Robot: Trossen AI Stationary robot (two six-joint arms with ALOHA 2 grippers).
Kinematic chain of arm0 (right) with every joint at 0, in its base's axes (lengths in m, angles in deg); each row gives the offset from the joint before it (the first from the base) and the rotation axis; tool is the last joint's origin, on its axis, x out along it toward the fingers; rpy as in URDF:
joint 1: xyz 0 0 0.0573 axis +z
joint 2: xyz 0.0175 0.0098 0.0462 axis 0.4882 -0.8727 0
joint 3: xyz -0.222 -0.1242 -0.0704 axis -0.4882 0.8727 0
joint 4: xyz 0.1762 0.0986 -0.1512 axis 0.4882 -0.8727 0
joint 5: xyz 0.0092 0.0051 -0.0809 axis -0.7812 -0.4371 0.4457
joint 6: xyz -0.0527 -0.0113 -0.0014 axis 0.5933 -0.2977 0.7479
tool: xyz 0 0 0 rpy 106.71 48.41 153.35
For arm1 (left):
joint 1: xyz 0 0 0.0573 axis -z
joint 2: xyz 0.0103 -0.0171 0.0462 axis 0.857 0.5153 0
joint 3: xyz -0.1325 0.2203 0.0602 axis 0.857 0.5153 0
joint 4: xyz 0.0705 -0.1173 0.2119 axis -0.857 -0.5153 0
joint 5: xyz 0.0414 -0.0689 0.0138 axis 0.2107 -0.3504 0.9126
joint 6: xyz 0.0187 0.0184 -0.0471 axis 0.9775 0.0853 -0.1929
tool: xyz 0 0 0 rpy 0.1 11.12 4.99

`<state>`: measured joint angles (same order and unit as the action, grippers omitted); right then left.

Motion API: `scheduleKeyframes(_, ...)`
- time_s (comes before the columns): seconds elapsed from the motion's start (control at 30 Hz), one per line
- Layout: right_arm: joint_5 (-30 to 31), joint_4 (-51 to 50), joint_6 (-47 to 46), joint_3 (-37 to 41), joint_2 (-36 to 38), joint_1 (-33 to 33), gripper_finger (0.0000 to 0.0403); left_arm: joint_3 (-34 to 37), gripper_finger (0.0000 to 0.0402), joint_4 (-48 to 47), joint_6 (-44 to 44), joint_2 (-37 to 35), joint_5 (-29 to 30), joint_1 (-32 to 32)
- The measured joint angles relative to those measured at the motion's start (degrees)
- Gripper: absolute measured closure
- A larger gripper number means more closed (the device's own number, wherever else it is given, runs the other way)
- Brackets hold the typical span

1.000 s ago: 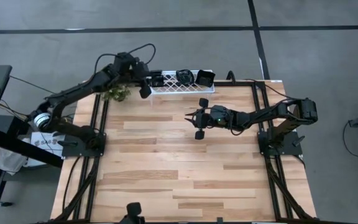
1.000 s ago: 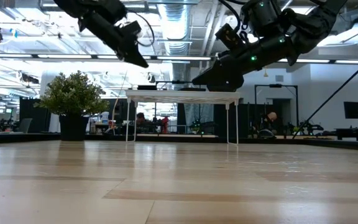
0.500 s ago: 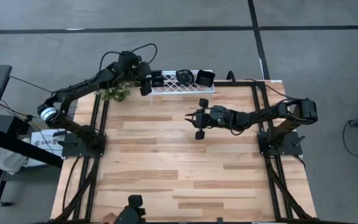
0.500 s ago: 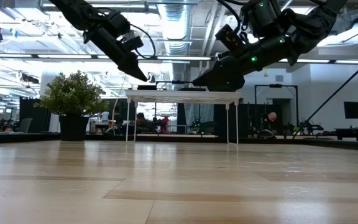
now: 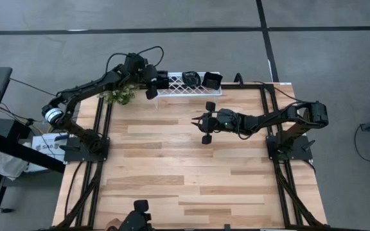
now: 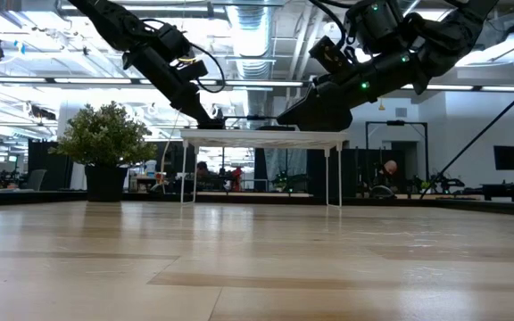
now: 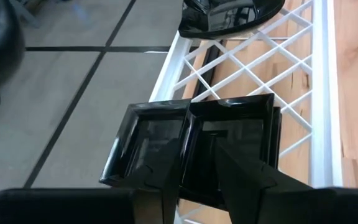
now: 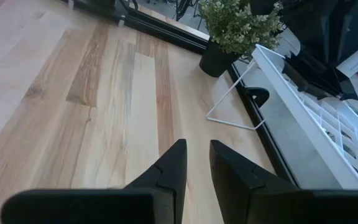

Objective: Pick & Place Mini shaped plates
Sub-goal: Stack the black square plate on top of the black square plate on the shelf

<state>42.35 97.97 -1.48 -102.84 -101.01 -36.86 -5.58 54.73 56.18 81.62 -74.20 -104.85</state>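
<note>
Leftmost, the left gripper (image 5: 150,82) hangs over the near end of the white lattice rack (image 5: 175,90), its fingers (image 7: 244,177) parted by a narrow gap and closed on nothing, tips just above two square black plates (image 7: 194,144) lying side by side directly ahead; a round black plate (image 7: 229,15) rests farther along the rack. Rightward, the right gripper (image 5: 205,122) hovers mid-table over bare wooden table (image 5: 172,167), fingers slightly apart, grasping nothing, well apart from the plates.
</note>
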Motion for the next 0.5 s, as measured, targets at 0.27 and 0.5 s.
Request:
scheduleKeyframes(0.27, 0.0, 0.0, 0.0, 0.0, 0.0, 0.0, 0.0338, 0.0, 0.0298, 0.1, 0.0, 0.0, 0.0, 0.0)
scheduleKeyframes(0.5, 0.0, 0.0, 0.0, 0.0, 0.0, 0.0, 0.0338, 0.0, 0.0298, 0.4, 0.0, 0.0, 0.1, 0.0)
